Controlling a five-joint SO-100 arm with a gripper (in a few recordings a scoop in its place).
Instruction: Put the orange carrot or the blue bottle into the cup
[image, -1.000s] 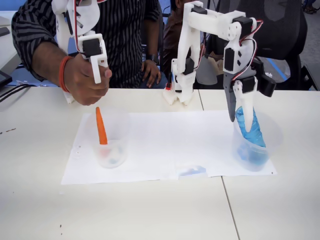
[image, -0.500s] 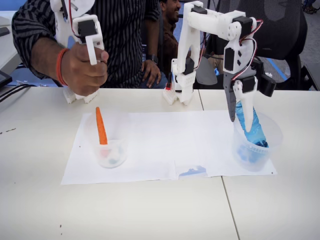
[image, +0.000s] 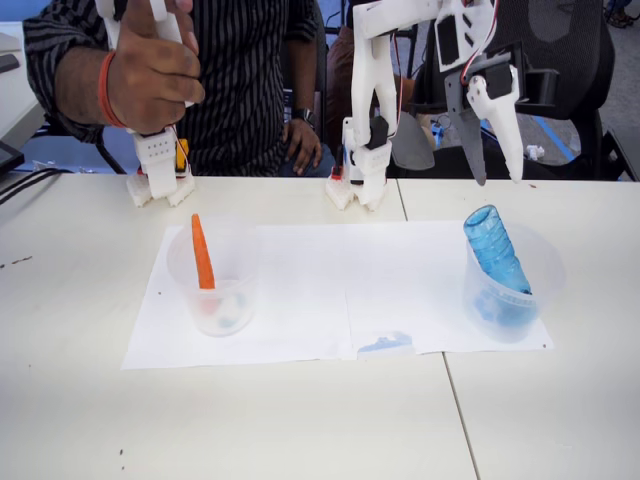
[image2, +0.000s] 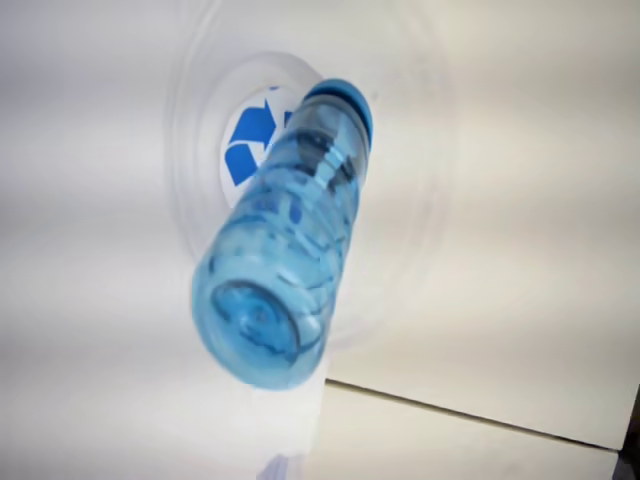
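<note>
Overhead, the gripper (image: 497, 178) hangs open and empty; the blue bottle (image: 496, 250) leans in the cup (image: 512, 300), whose rim it could tip.

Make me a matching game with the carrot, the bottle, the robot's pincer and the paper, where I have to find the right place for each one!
Things:
1. thin bright orange carrot stick
2. see-through light-blue ribbed plastic bottle
3. white two-finger pincer
4. white paper sheet

Places:
A. lying flat on the table under both cups
B. leaning cap-down in the right clear cup, fixed view
C. up in the air above the right cup, open
D. standing in the left clear cup, fixed view

Pairs: 1-D, 2-B, 3-C, 4-A
</note>
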